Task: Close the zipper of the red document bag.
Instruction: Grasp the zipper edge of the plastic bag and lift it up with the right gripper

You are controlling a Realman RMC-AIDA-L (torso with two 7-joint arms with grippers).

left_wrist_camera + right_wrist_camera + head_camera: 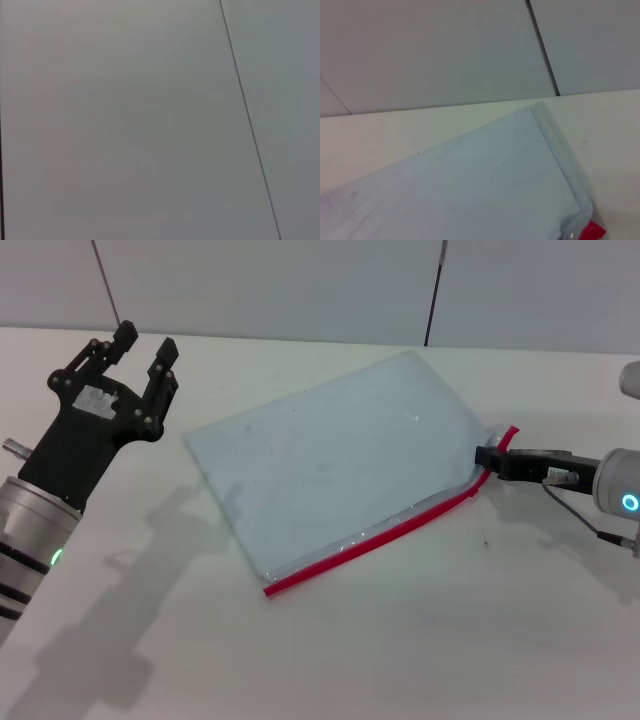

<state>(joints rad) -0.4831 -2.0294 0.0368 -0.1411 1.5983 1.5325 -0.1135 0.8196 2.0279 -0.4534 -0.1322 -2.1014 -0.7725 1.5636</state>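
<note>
The bag point(340, 465) lies flat on the bench point(420, 660), its zipper point(380, 540) along the near edge. The right claw point(492, 458) looks pinched on the zipper's right end, lifting that corner. The left claw point(140, 350) hovers open and empty, well left. Next, I judge: draw the slider along the strip while the bag is steadied

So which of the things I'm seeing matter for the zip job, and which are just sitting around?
Part of the job:
- document bag, flat on the table
- zipper along its near long edge
- right gripper at the zipper's right end

Not part of it:
- left gripper, raised off to the left, jaws open
- table
- wall behind
</note>
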